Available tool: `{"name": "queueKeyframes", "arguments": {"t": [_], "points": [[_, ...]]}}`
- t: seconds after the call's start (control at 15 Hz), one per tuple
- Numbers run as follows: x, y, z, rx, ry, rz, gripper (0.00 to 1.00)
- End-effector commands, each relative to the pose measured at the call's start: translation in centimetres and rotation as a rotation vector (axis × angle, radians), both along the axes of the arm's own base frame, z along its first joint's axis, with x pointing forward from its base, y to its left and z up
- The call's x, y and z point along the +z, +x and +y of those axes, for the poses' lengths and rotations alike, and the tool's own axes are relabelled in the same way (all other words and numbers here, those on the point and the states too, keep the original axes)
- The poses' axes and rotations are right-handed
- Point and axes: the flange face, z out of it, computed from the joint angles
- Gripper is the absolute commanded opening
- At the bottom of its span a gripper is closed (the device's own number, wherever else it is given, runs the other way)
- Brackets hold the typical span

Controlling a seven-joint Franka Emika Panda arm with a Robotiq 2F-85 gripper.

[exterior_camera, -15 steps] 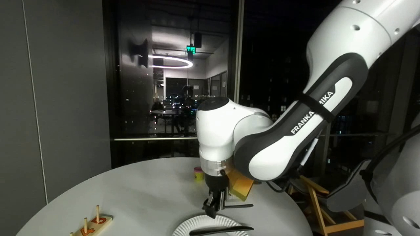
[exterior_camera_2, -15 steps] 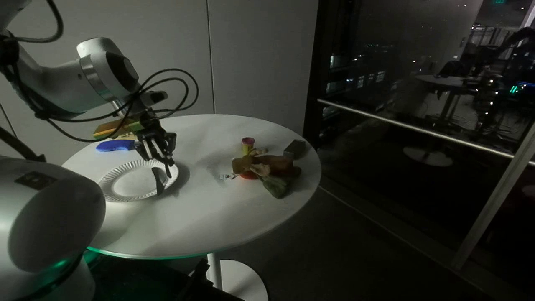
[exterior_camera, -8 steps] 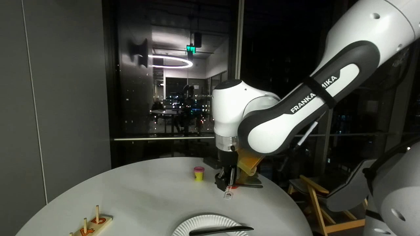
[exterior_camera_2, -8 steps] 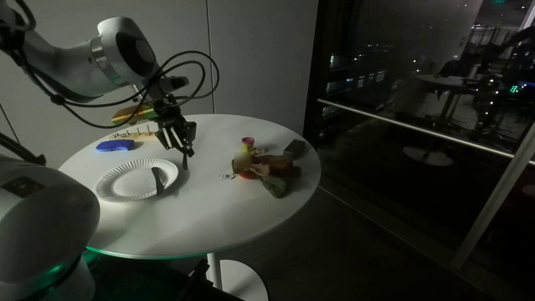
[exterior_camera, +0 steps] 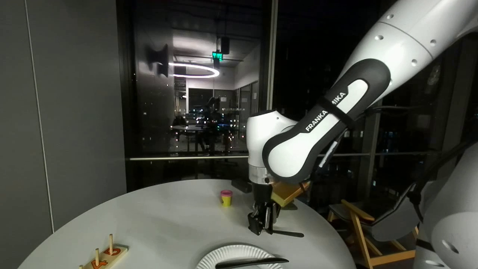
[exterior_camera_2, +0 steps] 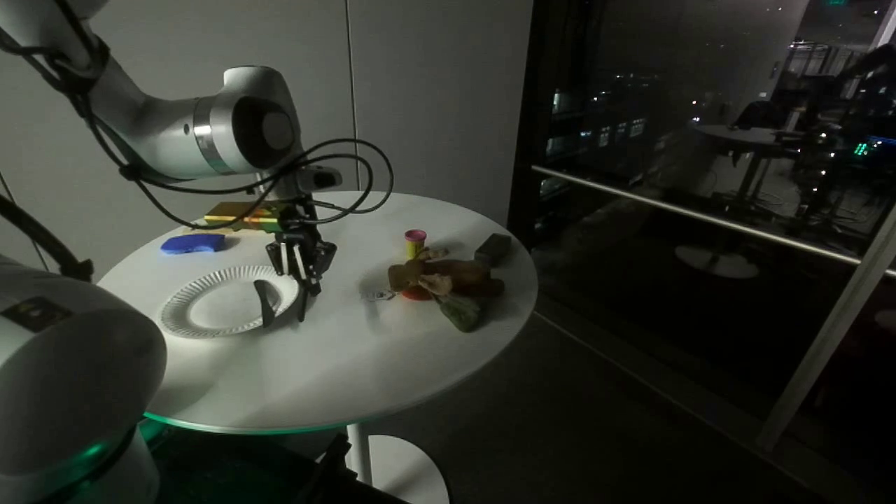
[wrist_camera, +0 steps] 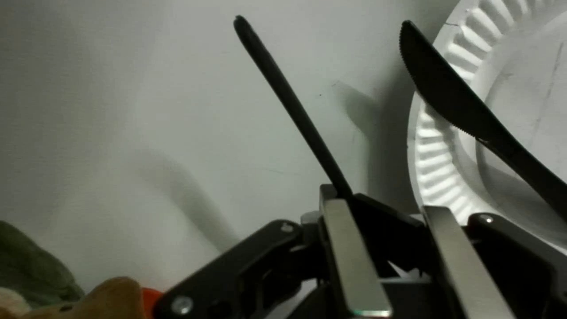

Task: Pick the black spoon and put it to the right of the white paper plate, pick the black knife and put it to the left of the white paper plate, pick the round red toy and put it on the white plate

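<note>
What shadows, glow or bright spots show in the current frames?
In an exterior view: dim, green glow along the near edge of the table; in an exterior view: bright ring light, possibly reflected, in near-black window glass; wrist view: dark shadow beside the white paper plate, softer dark streak farther left.

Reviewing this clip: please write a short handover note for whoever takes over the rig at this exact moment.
Gripper: shut on the black spoon.
Spoon: held beside the white paper plate.
Black knife: lies across the plate, tip past the rim.
Round red toy: not clearly identified; a bit of red shows by the plush toy, too hidden to name.
Done: spoon gripped; nothing in its final place yet.
Left: set the spoon right of the plate, move the knife to its left, put the red toy on it.
</note>
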Motion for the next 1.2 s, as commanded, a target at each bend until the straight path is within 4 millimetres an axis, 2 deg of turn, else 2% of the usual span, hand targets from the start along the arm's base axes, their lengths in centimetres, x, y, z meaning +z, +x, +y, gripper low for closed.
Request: {"name": "queueKeyframes", "arguments": {"t": [0.0,0.07,0.2,0.4,0.6,0.8,0.93,1.13], "points": [[-0.8,0.7,-0.6,-0.016,0.032,-0.014,0.37],[-0.8,0.8,-0.7,-0.015,0.033,-0.014,0.38],[-0.7,0.7,-0.9,-0.027,0.036,-0.014,0.51],[1.1,0.6,-0.5,-0.015,0.014,-0.046,0.73],[2.7,0.2,1.0,0.1,0.032,-0.055,0.97],[2.1,-0.4,2.7,0.256,0.039,-0.009,1.0],[1.0,-1.3,3.8,0.358,0.033,0.062,1.0],[0.0,-3.0,4.2,0.482,-0.013,0.189,1.0]]}}
